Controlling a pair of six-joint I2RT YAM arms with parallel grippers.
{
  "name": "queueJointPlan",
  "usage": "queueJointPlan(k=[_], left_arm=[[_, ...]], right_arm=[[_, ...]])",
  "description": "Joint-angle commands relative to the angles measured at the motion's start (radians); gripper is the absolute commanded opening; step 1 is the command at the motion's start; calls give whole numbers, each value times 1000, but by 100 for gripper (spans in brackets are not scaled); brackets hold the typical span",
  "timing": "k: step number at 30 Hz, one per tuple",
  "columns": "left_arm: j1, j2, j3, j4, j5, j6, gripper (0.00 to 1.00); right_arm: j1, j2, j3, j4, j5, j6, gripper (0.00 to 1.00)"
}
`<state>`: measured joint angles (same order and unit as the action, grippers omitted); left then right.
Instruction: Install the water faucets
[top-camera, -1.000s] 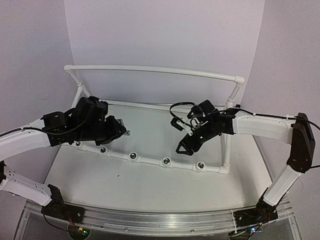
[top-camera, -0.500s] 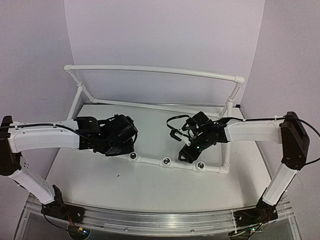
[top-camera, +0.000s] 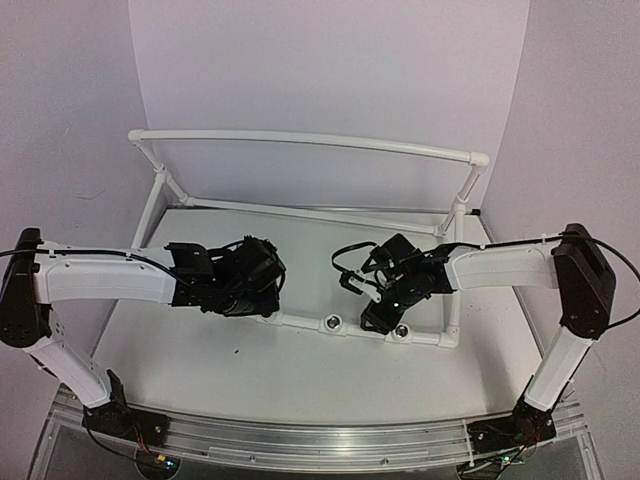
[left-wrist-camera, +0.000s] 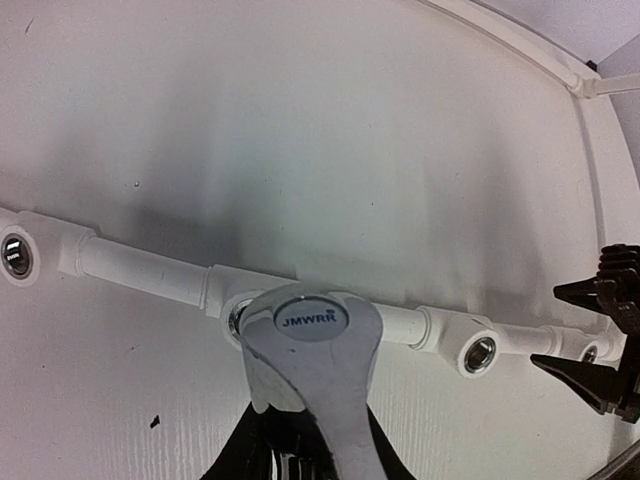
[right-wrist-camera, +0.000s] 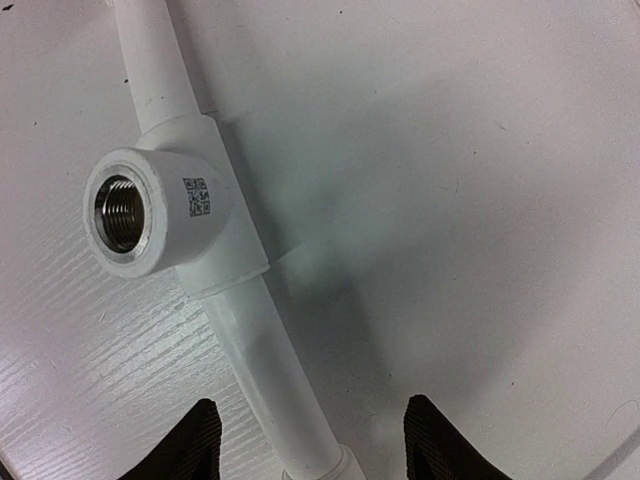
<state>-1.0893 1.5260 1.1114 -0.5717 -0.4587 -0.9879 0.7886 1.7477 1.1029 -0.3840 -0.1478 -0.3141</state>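
A chrome water faucet (left-wrist-camera: 312, 345) with a round JMWRR cap fills the bottom of the left wrist view, and my left gripper (left-wrist-camera: 300, 452) is shut on it from below. Its front end sits against a silvery socket (left-wrist-camera: 238, 318) of the white front pipe (left-wrist-camera: 140, 272). From above, the left gripper (top-camera: 258, 284) hangs over that pipe and hides the faucet. My right gripper (right-wrist-camera: 314, 440) is open, its dark fingertips (right-wrist-camera: 197, 436) on either side of the white pipe (right-wrist-camera: 262, 355) without touching it. It hovers at the front rail (top-camera: 384, 311).
An empty threaded socket (right-wrist-camera: 122, 212) with a QR label sits just ahead of the right gripper. More open sockets (top-camera: 332, 323) (top-camera: 402, 331) (left-wrist-camera: 478, 352) (left-wrist-camera: 16, 255) line the front rail. The white pipe frame's raised back rail (top-camera: 300, 140) stands behind. The right gripper's fingers (left-wrist-camera: 600, 330) show at the left wrist view's right edge.
My left arm has reached out to the right along the front pipe, carrying the faucet to a socket. My right gripper has dropped onto the front rail and its jaws are still open.
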Motion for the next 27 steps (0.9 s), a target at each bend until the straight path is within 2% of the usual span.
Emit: queueJointPlan(k=[1, 6, 13, 27], left_arm=[[2, 26, 36, 50, 7, 15, 0], [7, 35, 8, 93, 9, 7, 0], [55, 79, 20, 48, 51, -32, 0], [69, 110, 27, -3, 51, -47, 0]], right_arm=[[21, 10, -19, 13, 13, -24, 58], [21, 34, 2, 14, 6, -8, 55], [33, 72, 15, 17, 13, -2, 52], [34, 111, 24, 22, 14, -2, 43]])
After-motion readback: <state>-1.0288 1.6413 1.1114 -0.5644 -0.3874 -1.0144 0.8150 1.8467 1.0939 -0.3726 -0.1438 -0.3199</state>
